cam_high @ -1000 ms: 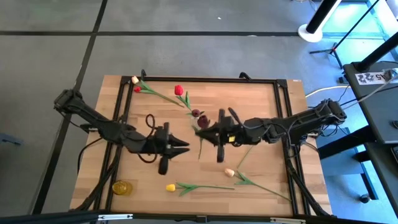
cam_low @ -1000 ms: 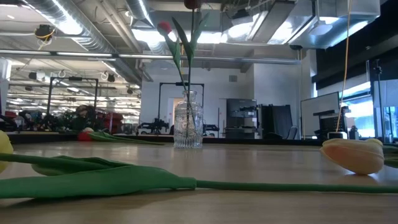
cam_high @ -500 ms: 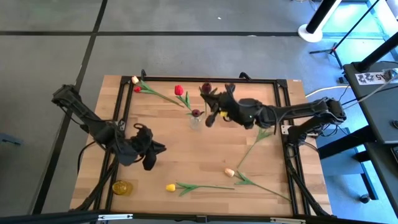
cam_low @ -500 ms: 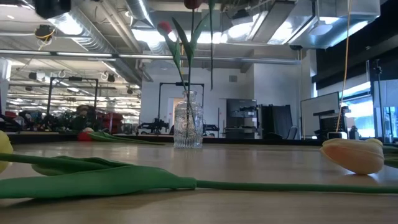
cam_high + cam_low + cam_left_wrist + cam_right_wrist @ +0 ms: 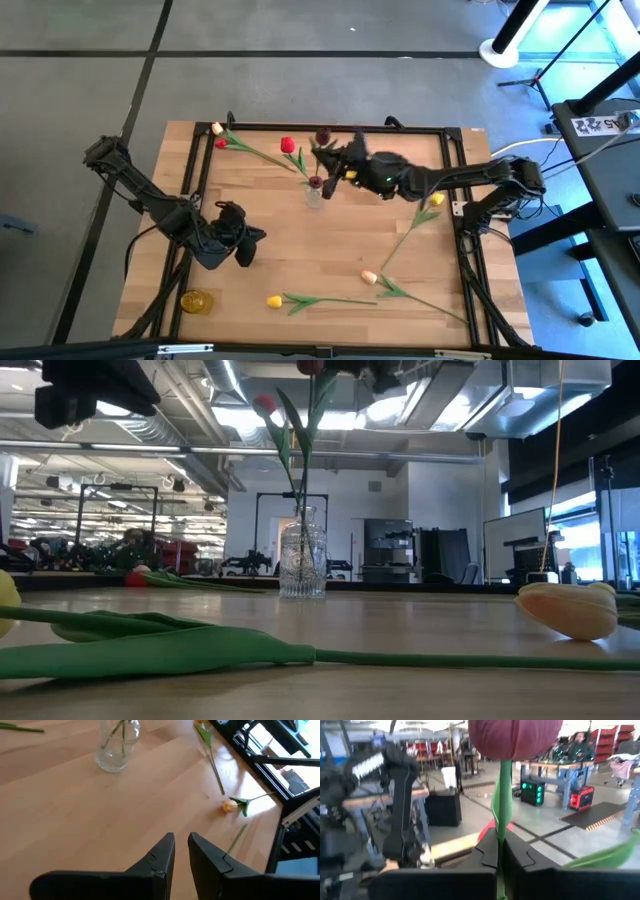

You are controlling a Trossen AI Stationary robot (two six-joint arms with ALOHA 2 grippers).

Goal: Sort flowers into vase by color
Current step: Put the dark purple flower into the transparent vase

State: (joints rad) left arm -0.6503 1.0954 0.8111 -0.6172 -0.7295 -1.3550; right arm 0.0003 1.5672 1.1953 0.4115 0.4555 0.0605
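A clear glass vase point(image 5: 315, 197) stands mid-table with a red tulip point(image 5: 288, 145) and a maroon tulip point(image 5: 316, 182) in it. My right gripper point(image 5: 337, 166) hovers just right of the vase and above it, shut on another maroon tulip point(image 5: 322, 135). My left gripper point(image 5: 247, 246) hangs over the table's left half; in the left wrist view its fingers point(image 5: 181, 851) stand a narrow gap apart with nothing between them. A yellow tulip point(image 5: 273, 300) and a cream tulip point(image 5: 369, 277) lie flat near the front edge. My right gripper pinches the maroon tulip's green stem point(image 5: 503, 815) between its two fingers, just below the head point(image 5: 515, 737). The fingers reach in level from the table's right side and lie across the stem. The tulip stands upright, head above the fingers, lifted clear of the table.
Another yellow tulip point(image 5: 437, 200) lies at the right with its stem running toward the front. Small red and cream flowers point(image 5: 218, 135) lie at the far left corner. A yellow round object point(image 5: 197, 300) sits front left. A black frame point(image 5: 452, 135) rims the table.
My right gripper has carried the maroon tulip from mid-table toward the far edge and a little left, ending beside the vase's top. My left gripper has drawn back toward the table's left edge, sunk lower and rolled over.
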